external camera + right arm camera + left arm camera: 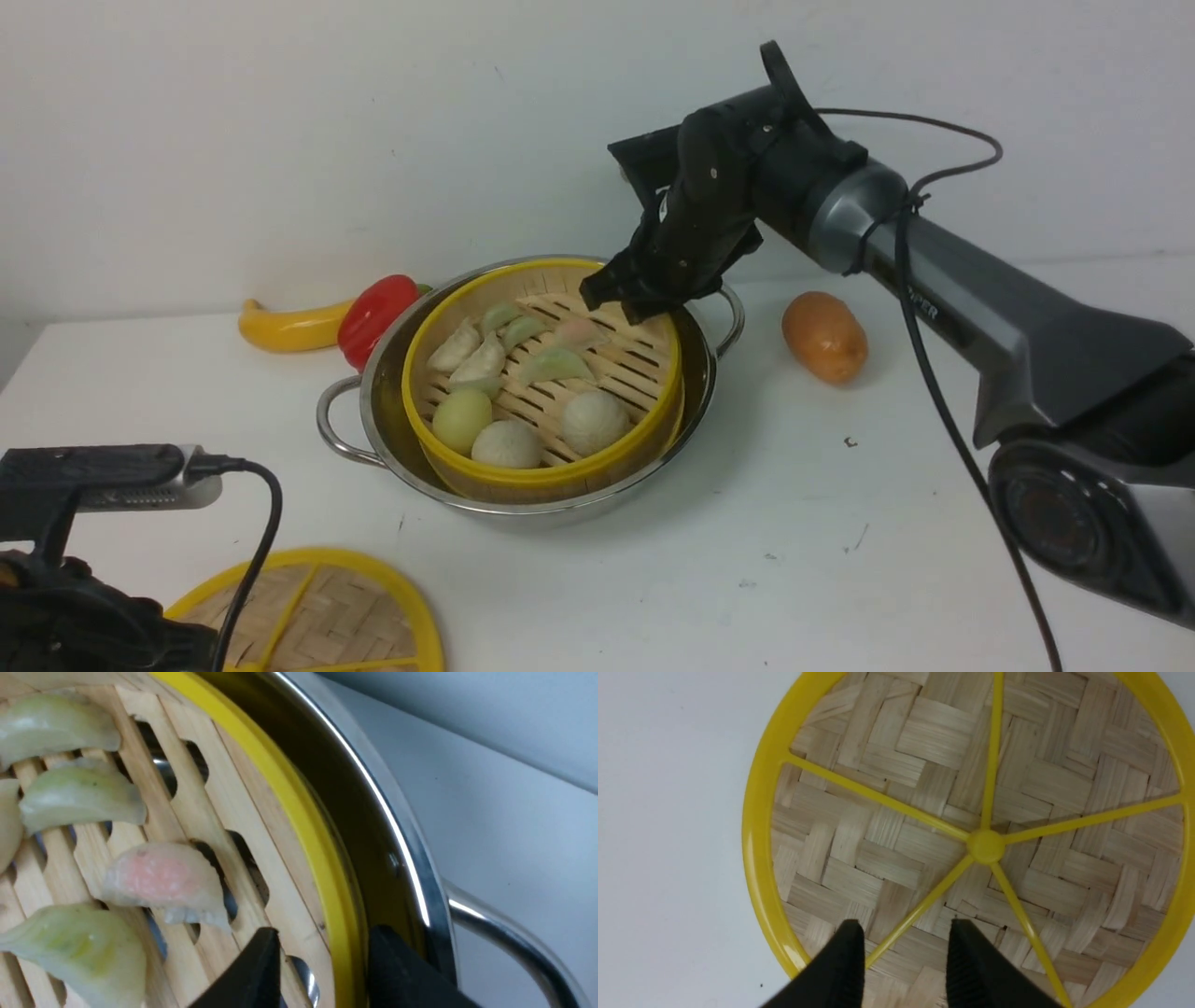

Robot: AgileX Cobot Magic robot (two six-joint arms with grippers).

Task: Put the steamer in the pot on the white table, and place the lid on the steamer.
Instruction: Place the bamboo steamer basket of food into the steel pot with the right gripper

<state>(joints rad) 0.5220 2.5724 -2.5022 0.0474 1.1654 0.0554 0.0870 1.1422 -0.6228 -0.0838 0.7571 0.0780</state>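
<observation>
The steamer (551,471) sits inside the pot (378,373) on the white table (840,560) and holds several dumplings and buns. My right gripper (644,301) is at the steamer's far right rim. In the right wrist view it (322,940) is open, with its jaws straddling the yellow rim (289,798): one finger is inside the basket and the other is between the basket and the pot wall (387,812). The lid (327,616) lies flat on the table at the front left. My left gripper (906,933) is open just above the lid (924,788), with a spoke between its fingers.
A yellow banana-shaped toy (280,327) and a red pepper (373,317) lie behind the pot at the left. An orange oval item (824,336) lies right of the pot. The pot's right handle (504,938) is close to my right gripper.
</observation>
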